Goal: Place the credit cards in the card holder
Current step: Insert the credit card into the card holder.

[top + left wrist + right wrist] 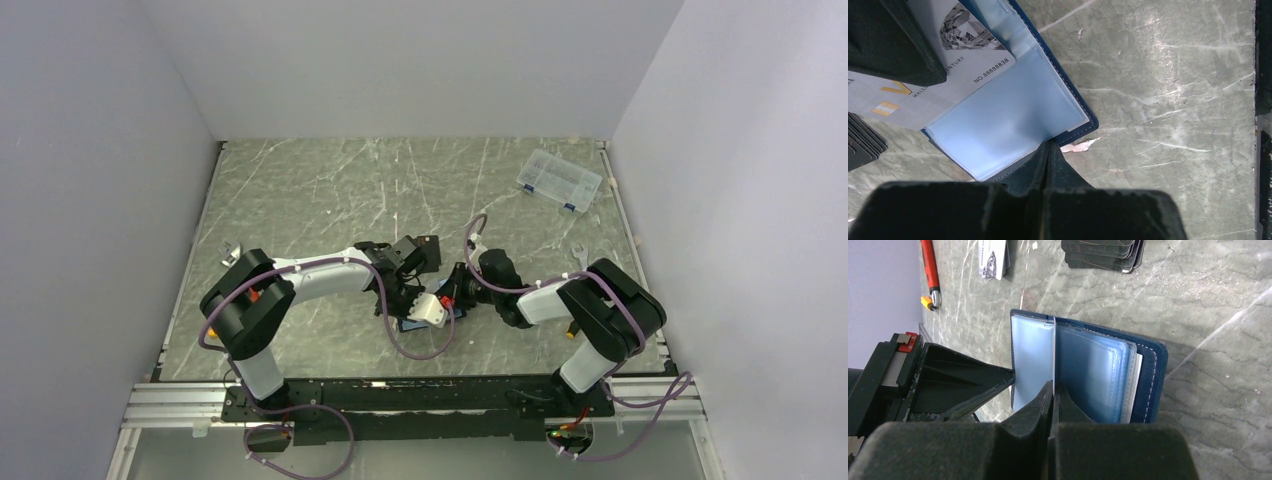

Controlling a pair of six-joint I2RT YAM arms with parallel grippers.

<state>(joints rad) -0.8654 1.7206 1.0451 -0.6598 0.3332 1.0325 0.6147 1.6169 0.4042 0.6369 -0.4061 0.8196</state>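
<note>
left gripper [1048, 150]: fingers pressed together, pinching the navy lower edge of the card holder [1075, 135], bottom centre of left wrist view. Read it as an anchor: cover pinned so the holder lay flat and open on the table [1173, 100] for the other arm

holder was mid-table between the two arms, pale blue sleeves face up, top sleeve looked empty

right gripper [1053, 390]: fingers closed on the held card [1054, 347], seen edge-on as a thin white line standing at the sleeve fold, centre of right wrist view. Held on edge like that probably to line it up with a slot mouth and slide it in. Not seated as far as I could tell

likely the same card face-on in upper left of left wrist view, black finger over it: diamond picture, "NO.88888838", a word ending "NTURY"

same card [893, 102] stuck out past the holder's left side: gold "V", gold chip, small print starting "MALS", rest covered. Couldn't tell if it was in a sleeve

further out: black stack [1103, 252] top of right wrist view, loose card [993, 257] with a diamond print beside it, red-handled tool [929, 267] upper left, clear organiser box [560, 180] upper right of top view. Nothing readable on those
</note>
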